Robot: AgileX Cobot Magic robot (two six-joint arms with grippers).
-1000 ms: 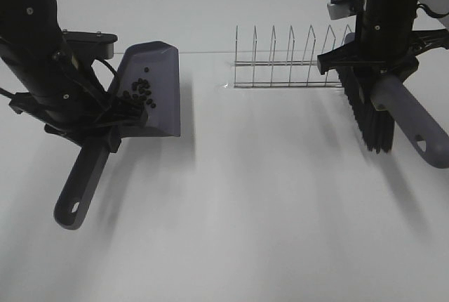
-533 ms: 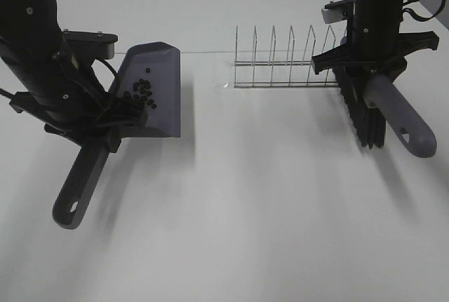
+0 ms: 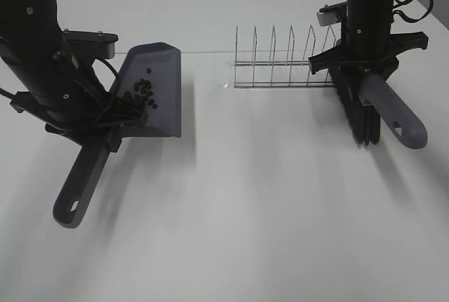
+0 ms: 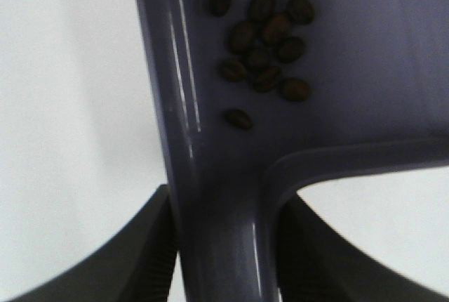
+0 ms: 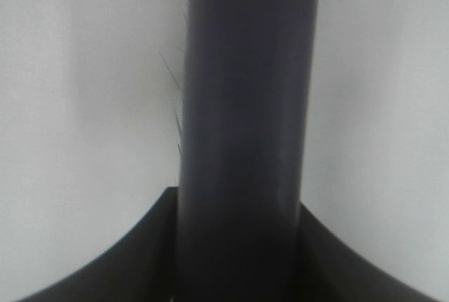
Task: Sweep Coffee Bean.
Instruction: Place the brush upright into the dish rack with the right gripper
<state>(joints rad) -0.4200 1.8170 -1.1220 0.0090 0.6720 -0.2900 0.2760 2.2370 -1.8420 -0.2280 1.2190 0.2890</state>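
Your brush (image 3: 363, 116) has shifted toward the rack (image 3: 284, 60), right pincer (image 5: 238, 246) clamped on its handle; left pincer (image 4: 224, 246) grips the dustpan (image 3: 163, 102), beans (image 3: 139, 91) just ahead of it.

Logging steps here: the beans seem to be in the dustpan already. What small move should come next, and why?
Probably the right pincer lowers the brush to the table: the coffee beans lie in the dustpan, which the left pincer holds by its handle, so sweeping looks finished.
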